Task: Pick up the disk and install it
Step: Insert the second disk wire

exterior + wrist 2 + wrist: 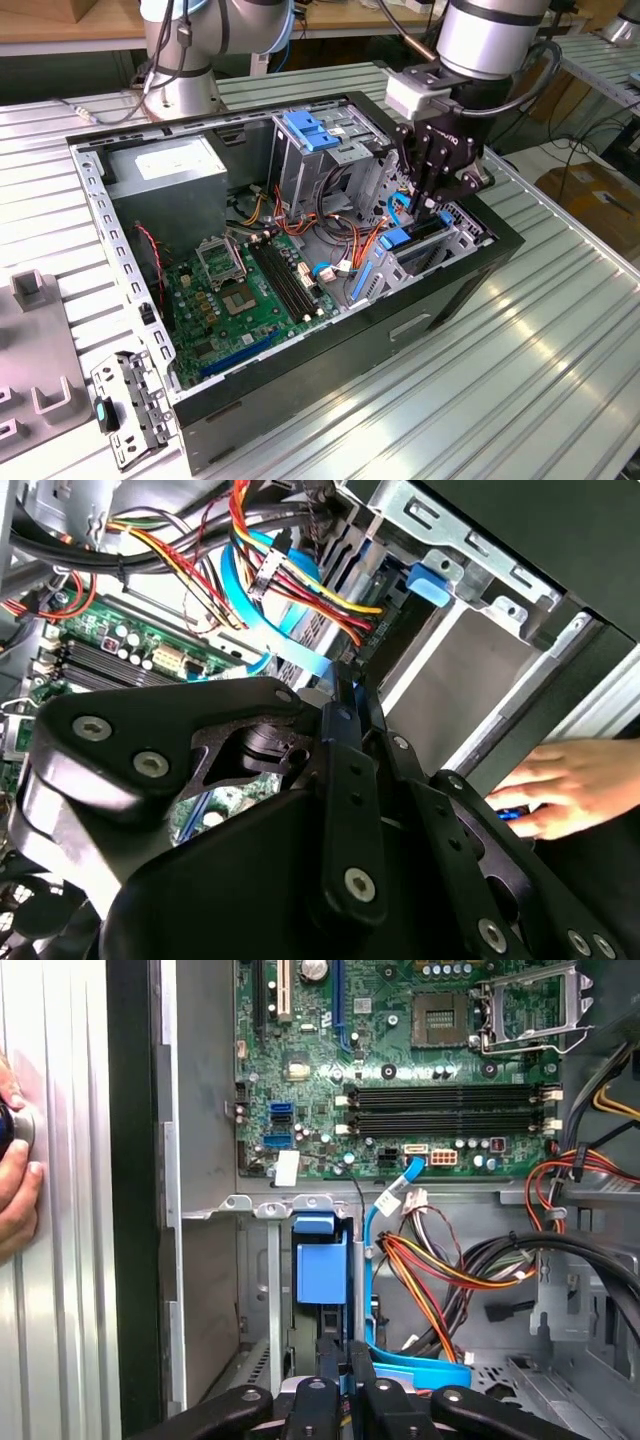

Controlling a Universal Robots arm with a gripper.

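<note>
The disk (424, 236) stands on edge in the drive bay at the case's corner on the exterior view's right, its blue carrier rail (399, 240) showing at the near end. In the first wrist view the disk's blue carrier (322, 1268) sits down in the bay slot. My gripper (426, 204) hangs straight over the disk's top edge. Its black fingers (330, 1385) are shut close together, with only a sliver of blue between them, and their tips reach down to the disk. In the second wrist view the gripper (346, 694) points into the same bay.
The open computer case (120, 250) holds a green motherboard (250, 290), a grey power-supply box (165, 170), a metal drive cage with a blue latch (310, 132), and bundled cables (440, 1260). A blue flat cable (372, 1260) runs beside the bay. A person's hand (570, 785) rests outside the case wall.
</note>
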